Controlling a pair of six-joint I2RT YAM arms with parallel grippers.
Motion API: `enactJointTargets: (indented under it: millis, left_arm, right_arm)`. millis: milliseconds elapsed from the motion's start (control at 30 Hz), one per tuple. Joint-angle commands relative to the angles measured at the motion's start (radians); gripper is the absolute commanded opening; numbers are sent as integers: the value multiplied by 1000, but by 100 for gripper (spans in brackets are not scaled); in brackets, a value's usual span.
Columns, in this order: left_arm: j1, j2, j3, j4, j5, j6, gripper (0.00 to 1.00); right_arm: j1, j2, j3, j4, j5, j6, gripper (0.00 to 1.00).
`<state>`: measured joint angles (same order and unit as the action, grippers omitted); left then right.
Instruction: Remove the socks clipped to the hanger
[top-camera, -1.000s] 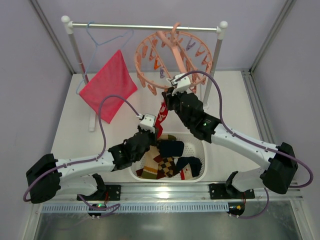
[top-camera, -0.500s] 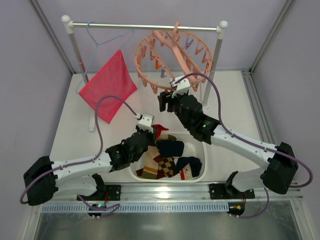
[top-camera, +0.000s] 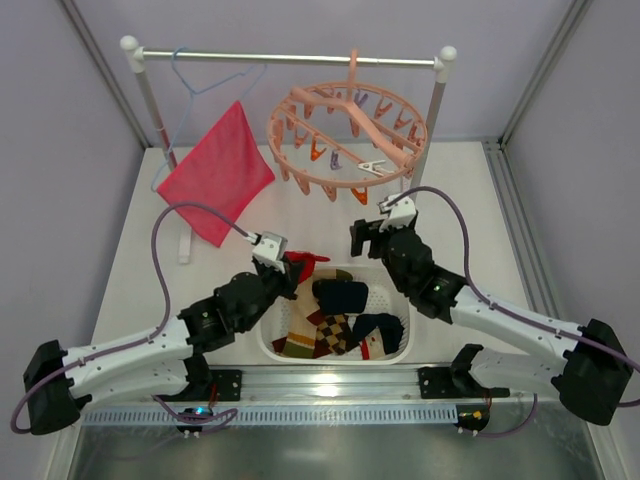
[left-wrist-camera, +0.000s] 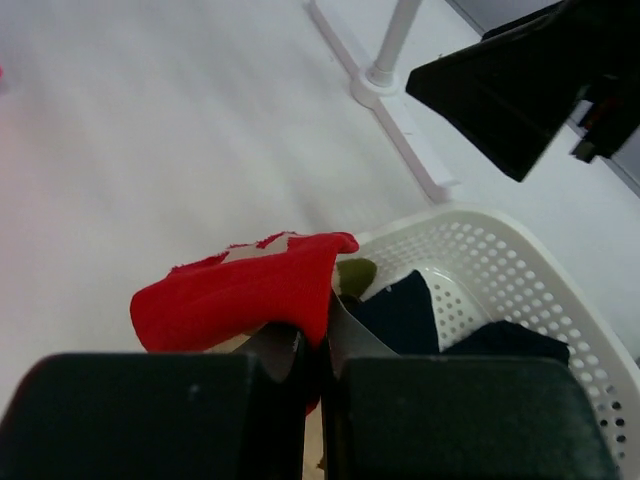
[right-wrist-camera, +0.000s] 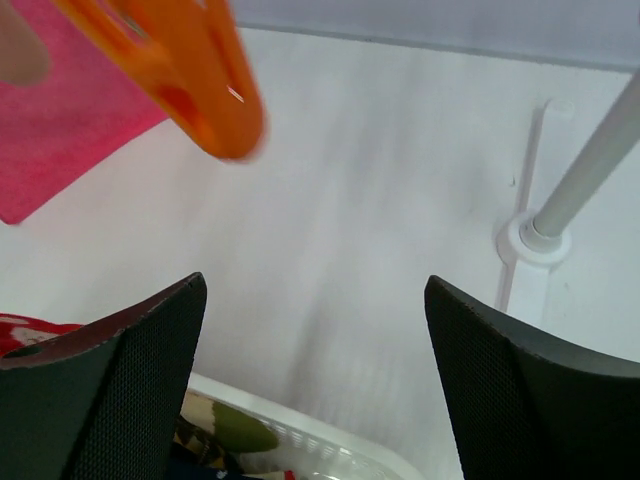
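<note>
The salmon-pink ring hanger (top-camera: 345, 140) hangs from the rail with its clips dangling; no sock shows on them. My left gripper (top-camera: 288, 268) is shut on a red sock (top-camera: 303, 260), held over the far left rim of the white basket (top-camera: 405, 312). In the left wrist view the red sock (left-wrist-camera: 240, 295) bulges out of the shut left gripper (left-wrist-camera: 320, 335). Argyle, navy and striped socks (top-camera: 335, 322) lie in the basket. My right gripper (top-camera: 370, 233) is open and empty, below the hanger and beyond the basket. In its own view the right gripper (right-wrist-camera: 315, 300) gapes wide, with an orange clip (right-wrist-camera: 190, 70) above.
A pink-red cloth (top-camera: 215, 170) hangs from a light-blue wire hanger (top-camera: 200, 75) on the rail (top-camera: 290, 57). The rack's right post (top-camera: 435, 110) stands just behind my right arm, and its foot (right-wrist-camera: 530, 240) shows close by.
My right gripper opened, let go of the hanger and drew back down from it. My left gripper kept hold of the red sock by the basket's rim. The hanger swung back level.
</note>
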<state>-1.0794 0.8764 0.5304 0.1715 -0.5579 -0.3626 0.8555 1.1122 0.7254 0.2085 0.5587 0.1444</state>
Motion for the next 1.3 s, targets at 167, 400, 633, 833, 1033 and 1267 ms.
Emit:
enactJointTargets:
  millis: [167,400,633,833,1033,1267]
  left_arm:
    - [67,-109,0,-101,490,-56,0]
    - [151,-252,-96,-12,794,-220,0]
    - [151,-304,-136,-168,725,-234,0]
    - [151,-376,-237,-305,577,-275,0]
    - [151,-389,-242,-432,383,-306,0]
    - [150,-349,-225,-440,326,-305,100]
  right_arm:
    - [-257,-202,-286,81,-118,213,90]
    - [-411,-339,-386,48,-200,222,91]
    - [-443,-336,-405,61,-227,233,91]
    - [-460,-312,-406,74,-241,239,91]
    - [-469,-299,-409,86,-260,244,91]
    - [-475,-299,-394,49,-227,242,96]
